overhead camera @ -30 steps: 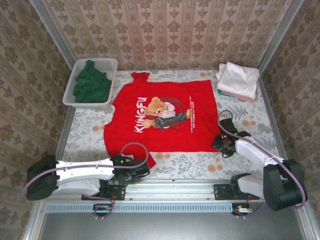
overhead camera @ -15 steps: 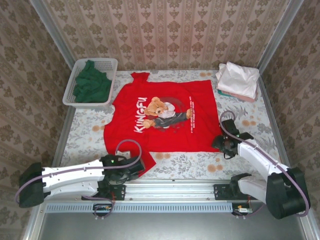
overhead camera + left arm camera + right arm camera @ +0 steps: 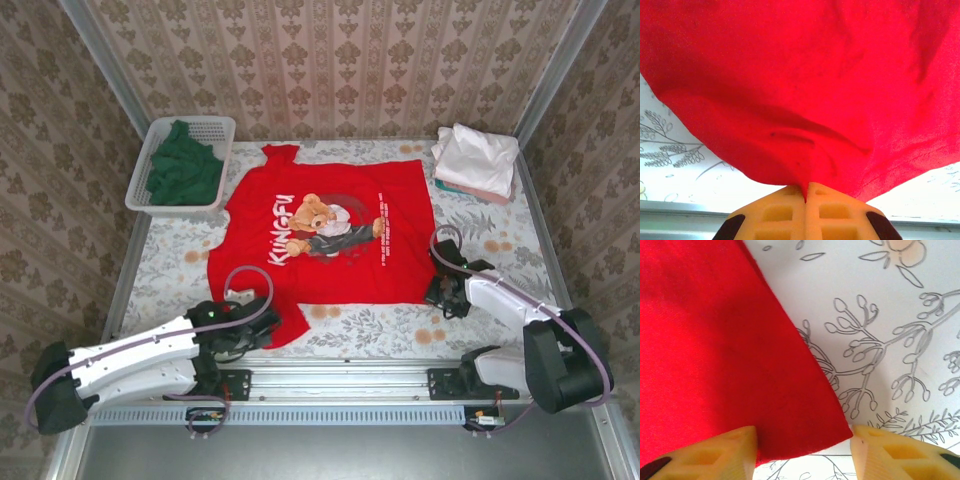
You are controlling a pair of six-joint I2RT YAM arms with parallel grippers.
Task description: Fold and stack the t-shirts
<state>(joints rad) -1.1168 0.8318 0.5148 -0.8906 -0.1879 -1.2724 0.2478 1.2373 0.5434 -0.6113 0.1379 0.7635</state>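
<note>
The bright red t-shirt (image 3: 330,240) with white lettering and a bear print lies spread flat in the middle of the table. My left gripper (image 3: 262,330) is at its near left hem and is shut on a pinch of red cloth (image 3: 800,75), which rises from between the yellow fingers (image 3: 780,210). My right gripper (image 3: 437,290) is at the shirt's near right corner. It stands open, with the corner of the red cloth (image 3: 715,340) lying between its two yellow fingertips (image 3: 735,447). A dark green t-shirt (image 3: 183,172) lies bunched in the basket. Folded white and pastel t-shirts (image 3: 475,160) are stacked at the far right.
The white mesh basket (image 3: 215,125) stands at the far left corner. The floral tablecloth (image 3: 490,240) shows bare to the right of the red shirt and along the near edge, in front of the metal rail (image 3: 340,375).
My left gripper has shut on the red shirt's near left hem and lifted it slightly. My right gripper has edged onto the near right corner, its jaws opening and narrowing.
</note>
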